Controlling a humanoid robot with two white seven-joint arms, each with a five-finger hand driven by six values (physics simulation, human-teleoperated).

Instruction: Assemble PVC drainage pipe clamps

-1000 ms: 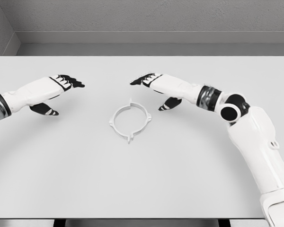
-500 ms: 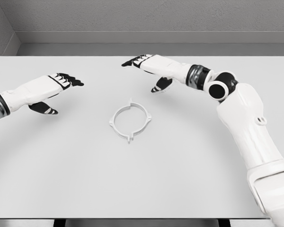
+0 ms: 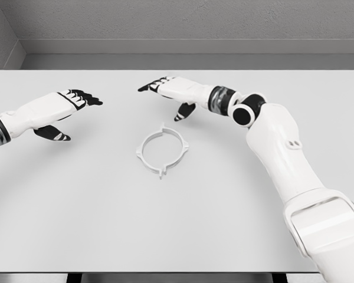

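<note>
I see the white pipe clamp ring (image 3: 161, 150) lying flat on the white table (image 3: 76, 224), a little left of centre. It is close to round, so it has no strong long axis; small tabs stick out at about 12 and 6 o'clock, and short ears sit at roughly 3 and 9 o'clock. The loop encloses nothing but bare tabletop.

My right hand (image 3: 171, 93) hangs above the table at about 12 o'clock from the ring, near it but clear of it. Its fingers (image 3: 148, 85) are stretched out and pointing toward 9 o'clock, the thumb hangs down, and it holds nothing.

My left hand (image 3: 59, 109) is out at about 10 o'clock from the ring, well apart from it. Its fingers (image 3: 87, 98) are extended toward 3 o'clock, the thumb sits below, and it holds nothing.
</note>
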